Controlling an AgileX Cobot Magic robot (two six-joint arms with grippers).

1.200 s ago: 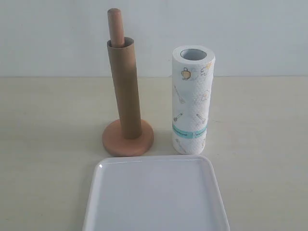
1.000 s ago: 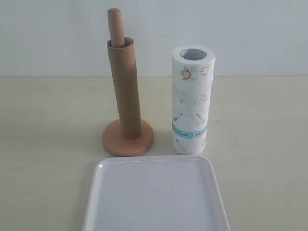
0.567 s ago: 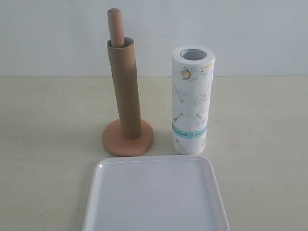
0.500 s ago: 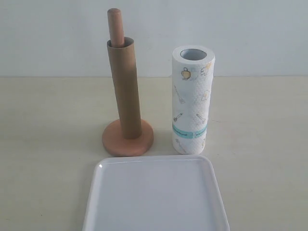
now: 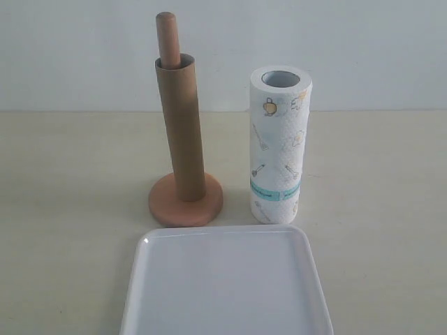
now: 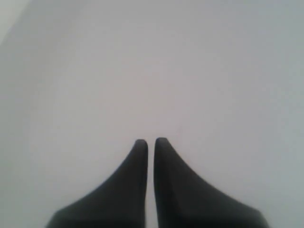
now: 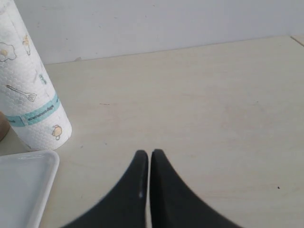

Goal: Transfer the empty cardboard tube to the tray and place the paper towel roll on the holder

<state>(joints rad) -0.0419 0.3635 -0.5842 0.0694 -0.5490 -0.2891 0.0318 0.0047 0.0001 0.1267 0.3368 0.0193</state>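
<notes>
Centrally, a plain brown cardboard tube [image 5: 180,129] sleeves the light wooden holder [image 5: 167,206]; the white printed paper towel roll [image 5: 279,143] stands just right, a glossy white tray [image 5: 227,286] lower on the beige table [image 5: 377,174]. The left claw [image 6: 150,141] and right claw [image 7: 149,153] are pinched closed, empty.

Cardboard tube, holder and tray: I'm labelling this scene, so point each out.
cardboard tube [image 5: 182,129], exterior view, middle of its wall.
holder [image 5: 166,38], exterior view, bare post above the tube.
tray [image 5: 225,286], exterior view, bare flat middle.

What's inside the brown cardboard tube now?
The slim post of the light-brown wooden holder: its rounded top pokes out above the plain brown cardboard tube. The rest of the post is hidden by the tube.
</notes>
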